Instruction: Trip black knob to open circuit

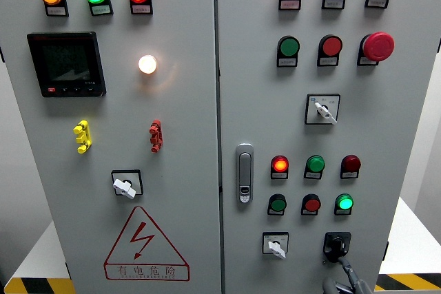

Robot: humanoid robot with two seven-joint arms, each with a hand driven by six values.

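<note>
The right hand (342, 281) rises from 5 o'clock, fingertips at the black knob (337, 244) (grip unclear); it should pinch firmly, then twist.

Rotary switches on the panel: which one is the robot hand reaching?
The black knob at the right door's lower right. The right robot hand comes up just beneath it; the other three switches have white handles and nothing near them.

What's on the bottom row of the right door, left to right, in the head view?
White selector switch → black knob, with the right hand reaching up just below it.
</note>
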